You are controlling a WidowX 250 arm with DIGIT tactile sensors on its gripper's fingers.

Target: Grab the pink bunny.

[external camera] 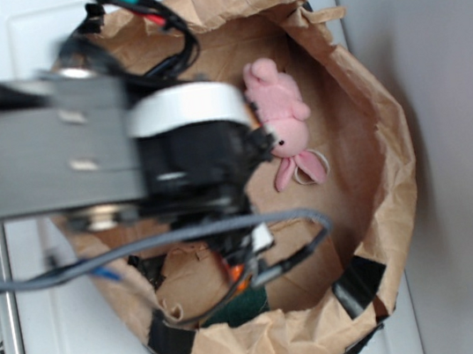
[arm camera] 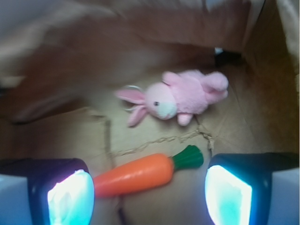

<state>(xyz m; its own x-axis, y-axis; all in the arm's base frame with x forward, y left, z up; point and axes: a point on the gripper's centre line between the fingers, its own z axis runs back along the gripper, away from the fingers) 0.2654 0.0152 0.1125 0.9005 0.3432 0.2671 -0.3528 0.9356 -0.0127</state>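
Note:
The pink bunny lies on its side on the brown paper floor, ears toward the left of the wrist view. In the exterior view the pink bunny rests just right of my arm's black wrist. My gripper hangs open above the floor, its two glowing pads wide apart at the bottom corners. Nothing is held between them. The bunny lies beyond the fingertips, apart from them. In the exterior view the fingers are hidden under the arm.
An orange toy carrot with a green top lies on the floor between the pads, nearer than the bunny. Crumpled brown paper bag walls ring the whole area. A dark green object sits low in the bag.

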